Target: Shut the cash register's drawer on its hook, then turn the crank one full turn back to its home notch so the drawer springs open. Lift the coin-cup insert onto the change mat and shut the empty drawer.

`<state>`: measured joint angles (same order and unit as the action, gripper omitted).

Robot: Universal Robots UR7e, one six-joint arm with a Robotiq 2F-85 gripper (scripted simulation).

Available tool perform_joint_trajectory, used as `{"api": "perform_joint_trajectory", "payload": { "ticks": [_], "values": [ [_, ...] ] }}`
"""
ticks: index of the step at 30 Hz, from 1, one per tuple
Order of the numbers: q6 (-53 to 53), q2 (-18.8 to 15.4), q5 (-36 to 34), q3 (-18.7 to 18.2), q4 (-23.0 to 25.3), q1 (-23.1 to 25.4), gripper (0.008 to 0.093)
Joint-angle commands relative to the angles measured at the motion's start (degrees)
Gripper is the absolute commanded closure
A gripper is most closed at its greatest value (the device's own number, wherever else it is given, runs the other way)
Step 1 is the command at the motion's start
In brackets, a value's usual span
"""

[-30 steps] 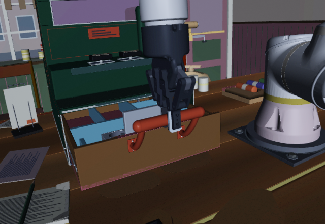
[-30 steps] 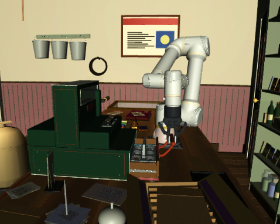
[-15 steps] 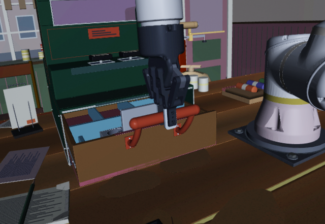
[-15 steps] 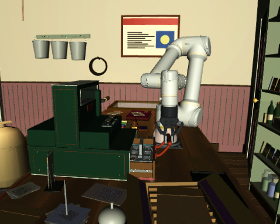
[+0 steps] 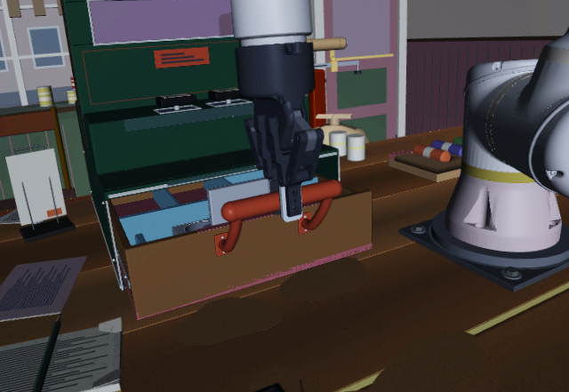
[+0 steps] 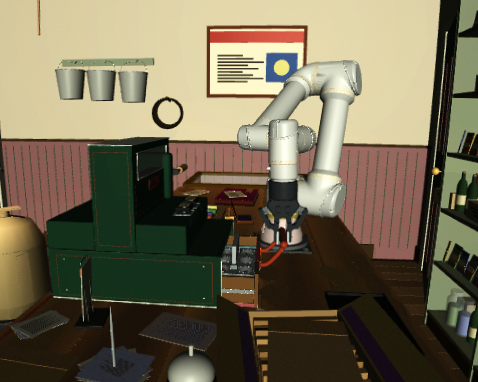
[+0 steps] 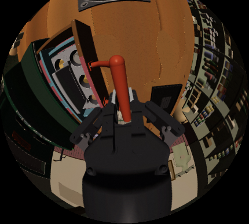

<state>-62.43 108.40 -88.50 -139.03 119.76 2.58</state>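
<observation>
The cash register's brown drawer [image 5: 248, 245] stands part-way out of the dark green register [image 5: 161, 98], and its red bar handle [image 5: 275, 204] is clamped in my closed gripper [image 5: 290, 208], which comes straight down on the bar right of its middle. Inside the drawer sits the grey coin-cup insert [image 5: 234, 197] on a blue tray, with round cups showing in the wrist camera [image 7: 72, 73]. The crank's tan knob [image 5: 328, 43] sticks out from the register's right side, mostly in view just right of my arm. The handle [image 7: 120, 88] runs away from my fingers [image 7: 123, 111] in the wrist camera.
Behind the register are a wainscoted wall and a door. My arm's base [image 5: 501, 222] is bolted to the counter right of the drawer. A tray of rolled coins [image 5: 432, 158] and two white cups [image 5: 347, 144] sit behind. Papers [image 5: 36, 287] lie at the left front.
</observation>
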Motion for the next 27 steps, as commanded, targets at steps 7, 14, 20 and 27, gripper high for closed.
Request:
{"api": "perform_joint_trajectory", "payload": {
  "ticks": [7,14,20,27],
  "values": [
    [1.2,-0.1,-0.6,0.2,0.3,-1.3,0.0934],
    [2.3,-0.2,-0.6,0.3,0.4,-2.5,0.0934],
    [3.3,-0.3,-0.6,0.4,0.4,-3.4,0.0934],
    [4.4,-0.5,-0.6,0.5,0.4,-4.5,0.0934]
  ]
}}
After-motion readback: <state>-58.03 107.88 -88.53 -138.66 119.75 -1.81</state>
